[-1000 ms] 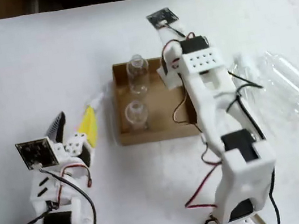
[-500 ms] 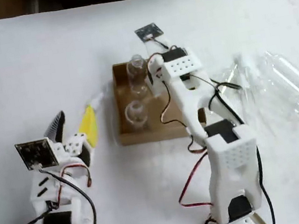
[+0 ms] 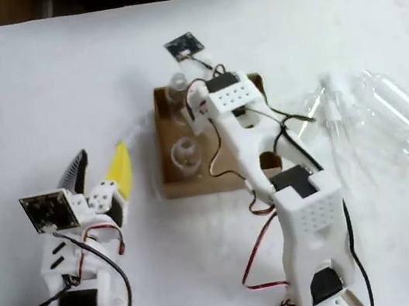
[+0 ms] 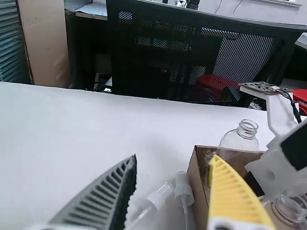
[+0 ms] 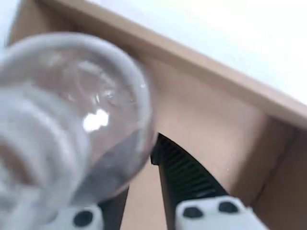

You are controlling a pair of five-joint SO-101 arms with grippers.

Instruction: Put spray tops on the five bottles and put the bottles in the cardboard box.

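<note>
While it stands at the 11 o'clock corner inside the cardboard box [image 3: 194, 184], one uncapped bottle [image 3: 176, 87] has the R gripper [image 3: 193, 106] right at it. R wrist view has the clear shoulder of the bottle [image 5: 72, 110] up close w/ one black finger [image 5: 184, 177] touching its side and the brown box wall [image 5: 216, 120] behind. Can't tell if the R gripper is actually clamped on it or only alongside. L wrist view shows that bottle [image 4: 241, 139] upright, neck open, no top on.

Second bottle [image 3: 185, 152], also uncapped, stands in the box at 6 o'clock of the first, near the box's 9 o'clock wall.

Box sits approx mid-table [image 3: 36, 87]. Two spray tops lie on the table just outside the box's 9 o'clock wall; in the L wrist view they lie flat btwn the spread fingers and the box corner [image 4: 199, 172].

L gripper [image 3: 102, 158] is at 8 o'clock of the box, released: yellow finger [image 3: 119, 167] and black finger [image 3: 72, 171] wide apart, nothing held.

At 3 o'clock of the box, well apart from it, loose bottles [image 3: 390, 110] lie on their sides w/ more spray tops [image 3: 329, 97] beside them.
</note>
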